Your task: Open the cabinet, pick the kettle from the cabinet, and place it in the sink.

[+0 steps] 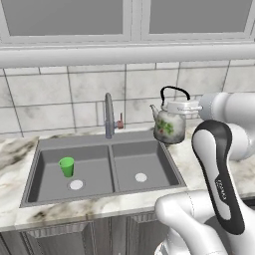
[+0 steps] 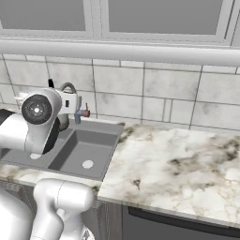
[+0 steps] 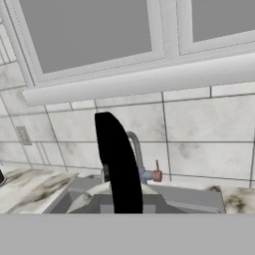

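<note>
While held aloft, kettle (image 1: pixel 170 126) silvery, green-mottled, black-handled.

A wall (image 2: pixel 164 89) of pale grey tiles is seen ahead, topped by a white sill (image 1: pixel 124 54) and frosted windows (image 1: pixel 64 15). Marbled counter (image 2: pixel 178 164) is spread below.

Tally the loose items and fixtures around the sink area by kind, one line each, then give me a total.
Small round silvery-grey kettle with black arched handle, held up at the claw: 1
Small green plastic cup, standing in the left basin: 1
Tall slim grey faucet: 1
Rectangular grey two-basin sink: 1
Total: 4
</note>
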